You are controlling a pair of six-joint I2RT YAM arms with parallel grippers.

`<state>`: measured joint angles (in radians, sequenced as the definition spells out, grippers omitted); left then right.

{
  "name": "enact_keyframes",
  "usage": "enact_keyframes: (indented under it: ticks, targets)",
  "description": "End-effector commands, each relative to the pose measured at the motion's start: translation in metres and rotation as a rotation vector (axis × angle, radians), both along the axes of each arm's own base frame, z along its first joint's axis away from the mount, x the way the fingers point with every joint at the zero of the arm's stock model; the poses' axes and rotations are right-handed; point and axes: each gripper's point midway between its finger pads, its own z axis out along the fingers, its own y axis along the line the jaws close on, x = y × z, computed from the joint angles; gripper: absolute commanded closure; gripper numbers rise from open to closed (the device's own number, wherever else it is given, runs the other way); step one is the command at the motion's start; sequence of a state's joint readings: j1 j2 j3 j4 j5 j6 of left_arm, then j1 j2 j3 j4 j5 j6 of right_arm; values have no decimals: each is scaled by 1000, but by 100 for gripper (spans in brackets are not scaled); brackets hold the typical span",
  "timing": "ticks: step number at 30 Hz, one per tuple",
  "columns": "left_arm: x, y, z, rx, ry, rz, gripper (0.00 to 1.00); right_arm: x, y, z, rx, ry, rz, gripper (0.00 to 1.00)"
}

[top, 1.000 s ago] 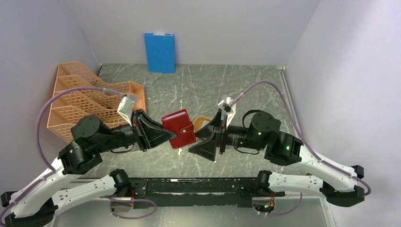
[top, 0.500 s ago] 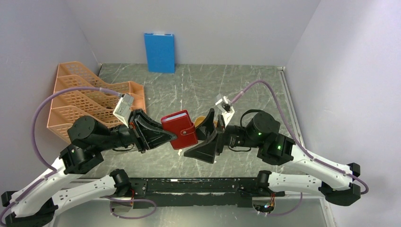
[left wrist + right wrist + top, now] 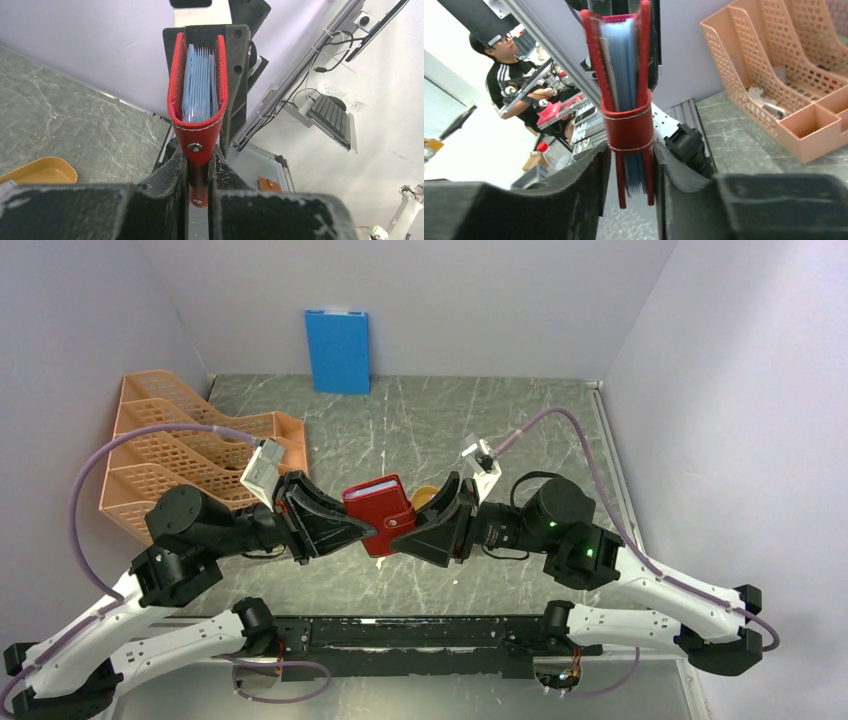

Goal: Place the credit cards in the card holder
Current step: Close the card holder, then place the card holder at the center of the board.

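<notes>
The card holder (image 3: 380,515) is held off the surface (image 3: 480,430), just to the right of the orange mesh file rack (image 3: 190,455) in the top view, stretched between the two arms. The left hand (image 3: 198,172) is clamped tight on the snap tab on the side of the holder nearer the rack, the metal stud showing just above its fingers. The right hand (image 3: 630,155) comes in from the side away from the rack. Its fingers lie against both covers beside the strap that wraps the holder, so it looks closed on the holder, though how firmly it presses I cannot tell. Whether the credit cards (image 3: 199,85) are already inside I cannot tell; a stack of thin pale blue plastic sleeves is packed between the red covers. No card shows loose on the surface around the rack. By this, I cannot tell whether the loading is done. The holder should be light, and it is soft and leathery, so it will flex and may gape if pulled by the tab alone. Any cards inside are stiff and slick and could slide out of the open edge if it tips downward. The safest hold is a flat squeeze across both covers near the strap, which pins the stack, with the open edge kept up. A yellow tray (image 3: 425,495) lies on the surface beyond the holder from the rack.
</notes>
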<state>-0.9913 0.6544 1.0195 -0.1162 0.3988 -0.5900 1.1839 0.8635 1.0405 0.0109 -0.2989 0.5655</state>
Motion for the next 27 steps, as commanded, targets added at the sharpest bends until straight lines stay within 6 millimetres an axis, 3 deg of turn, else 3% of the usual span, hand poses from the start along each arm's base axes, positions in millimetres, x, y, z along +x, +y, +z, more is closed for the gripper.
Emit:
enact_keyframes:
  ticks: [1, 4, 10, 13, 19, 27]
  targets:
    - [-8, 2, 19, -68, -47, -33, 95, 0, 3, 8, 23, 0, 6, 68]
    - [-7, 2, 16, -68, -36, -31, 95, 5, 6, 4, 19, 18, -17, 86]
    - [-12, 2, 9, -86, -19, -59, 43, 15, 2, 5, 62, 43, -77, 100]
    - [-14, 3, 6, -102, -10, -66, 34, 20, 2, 5, 69, 47, -103, 100]
    - [-9, 2, 2, -107, 9, -45, 42, 28, 9, -2, 23, 55, -140, 100]
    - [-4, 0, -4, -85, 18, -22, 80, 31, 11, -9, -2, 63, -156, 100]
